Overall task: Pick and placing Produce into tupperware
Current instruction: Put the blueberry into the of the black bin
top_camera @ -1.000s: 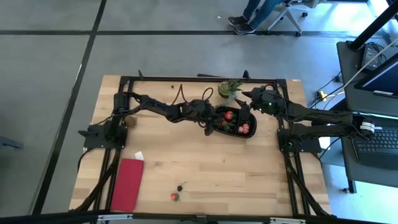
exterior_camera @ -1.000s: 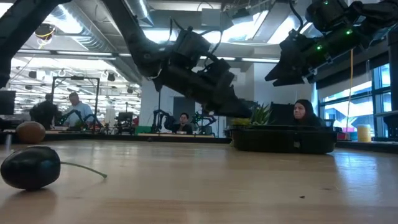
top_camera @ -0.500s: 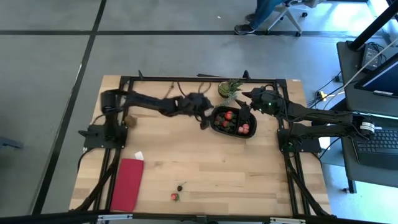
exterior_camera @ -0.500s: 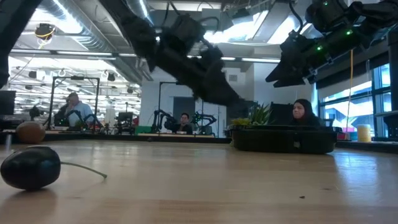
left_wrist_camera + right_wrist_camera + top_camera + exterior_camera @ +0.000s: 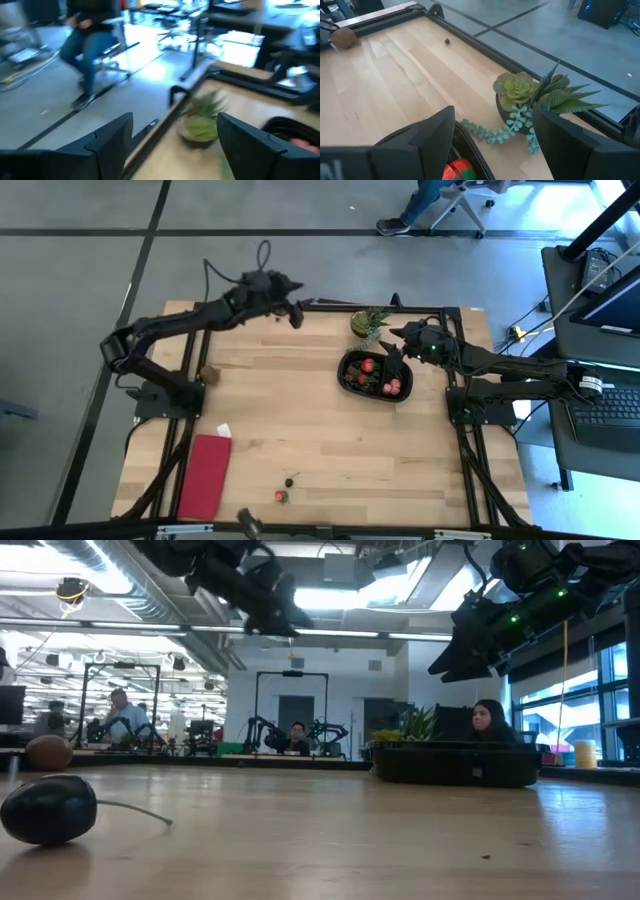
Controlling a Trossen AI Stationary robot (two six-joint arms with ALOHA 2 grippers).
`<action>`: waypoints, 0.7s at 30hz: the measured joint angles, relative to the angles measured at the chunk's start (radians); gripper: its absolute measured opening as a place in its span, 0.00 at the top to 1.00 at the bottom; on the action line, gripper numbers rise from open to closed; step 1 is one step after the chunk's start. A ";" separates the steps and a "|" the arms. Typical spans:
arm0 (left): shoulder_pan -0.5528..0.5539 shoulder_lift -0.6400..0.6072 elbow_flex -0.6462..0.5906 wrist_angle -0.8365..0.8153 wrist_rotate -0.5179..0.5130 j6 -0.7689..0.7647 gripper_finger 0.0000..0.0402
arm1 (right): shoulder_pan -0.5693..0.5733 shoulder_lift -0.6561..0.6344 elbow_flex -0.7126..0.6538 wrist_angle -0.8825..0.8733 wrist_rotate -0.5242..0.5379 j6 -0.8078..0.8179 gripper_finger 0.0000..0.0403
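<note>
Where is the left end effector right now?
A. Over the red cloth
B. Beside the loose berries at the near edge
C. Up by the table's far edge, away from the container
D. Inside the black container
C: the left end effector is at the far rail, apart from the container, fingers open and empty.

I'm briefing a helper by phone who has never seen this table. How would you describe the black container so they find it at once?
Start at the wooden table and go to its far edge, a little right of the middle, where a small potted succulent stands. Just in front of that plant lies the black oval tupperware, shallow with a raised rim, under the right end effector. It alone holds red produce; the red cloth is flat and lies at the near left.
</note>
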 joint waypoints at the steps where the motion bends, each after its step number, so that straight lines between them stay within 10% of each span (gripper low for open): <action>1: 0.022 -0.008 -0.018 0.001 -0.001 -0.001 0.31 | 0.000 0.000 0.000 0.000 0.000 0.000 0.34; 21: 0.282 -0.004 -0.501 0.475 0.163 -0.106 0.31 | 0.000 0.000 0.000 0.013 0.001 -0.001 0.34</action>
